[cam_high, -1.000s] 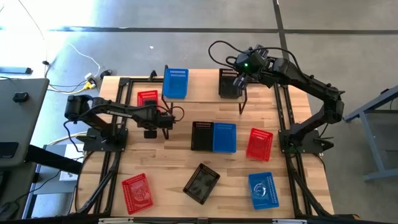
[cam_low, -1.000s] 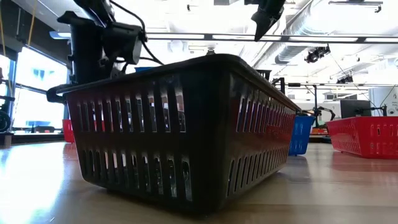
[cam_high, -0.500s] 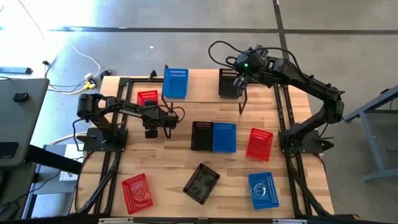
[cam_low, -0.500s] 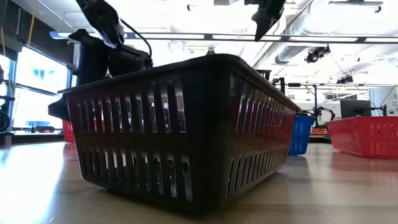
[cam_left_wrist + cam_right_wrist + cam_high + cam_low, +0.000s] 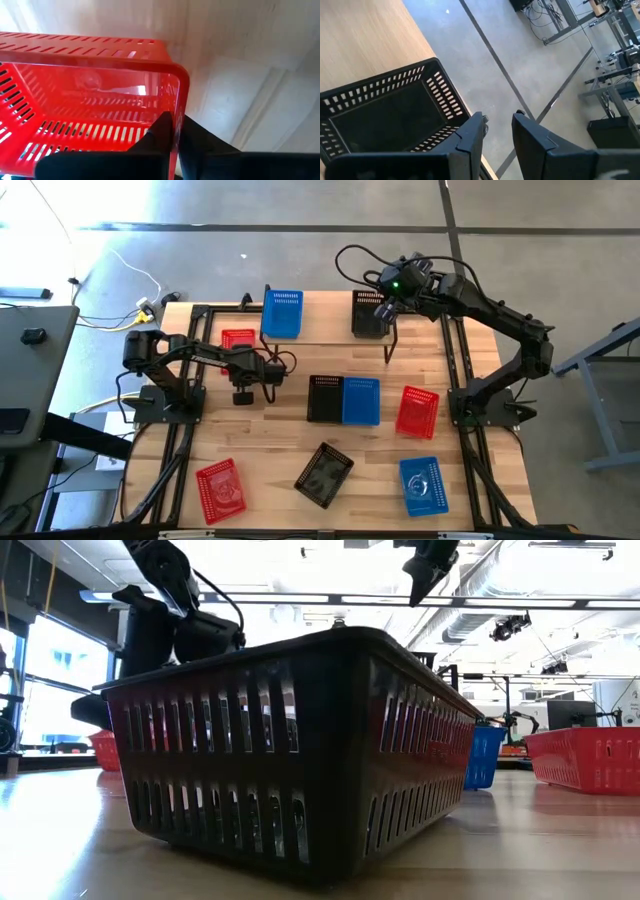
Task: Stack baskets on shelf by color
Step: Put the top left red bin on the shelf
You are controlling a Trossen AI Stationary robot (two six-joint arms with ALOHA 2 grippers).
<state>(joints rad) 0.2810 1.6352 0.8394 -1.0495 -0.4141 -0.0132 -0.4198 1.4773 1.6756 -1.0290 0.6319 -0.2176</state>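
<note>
While I hold the right arm still, notes on the grab:
Left gripper (image 5: 172, 137): clamped on the end wall of a red basket (image 5: 75, 95), one finger inside, one outside; seen from above it sits by the shelf's left end, over the surface (image 5: 270, 435).
Right gripper (image 5: 497, 132): fingers slightly apart, holding nothing, above the outer rim of a black basket (image 5: 385, 112) on the shelf (image 5: 330, 330).
Feel: thin perforated plastic; I judge it light and a bit springy, walls likely to flex under a pinch.
Grip point: rim near a corner looks stiffest; a mid-wall grip may bow and let the basket swing.
Slip: smooth plastic, so I'd expect tilt about the pinch when lifted.
Other baskets: blue one (image 5: 283, 313) on the shelf; more spread over the surface.
</note>
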